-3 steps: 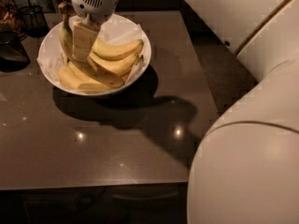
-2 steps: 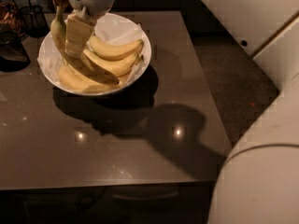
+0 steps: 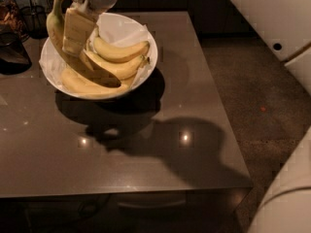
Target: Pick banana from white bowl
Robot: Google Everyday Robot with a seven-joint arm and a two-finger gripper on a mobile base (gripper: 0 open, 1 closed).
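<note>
On my feed the white bowl [image 3: 151,42] sits at the counter's [image 3: 184,164] far left, lined with white paper [image 3: 121,29]. Three shorter bananas [image 3: 119,52] lie across it, close under the tool. A black wire-mesh cup [image 3: 32,14] stands just behind the rim. The gripper [image 3: 70,45] hangs over the bowl's left side, pointing down and tilted slightly, its fingers [image 3: 77,28] closed on the banana [image 3: 54,23]. The banana stands nearly upright there, dark stem topmost, above the rim. The robot's white body [image 3: 286,198] fills my lower right.
</note>
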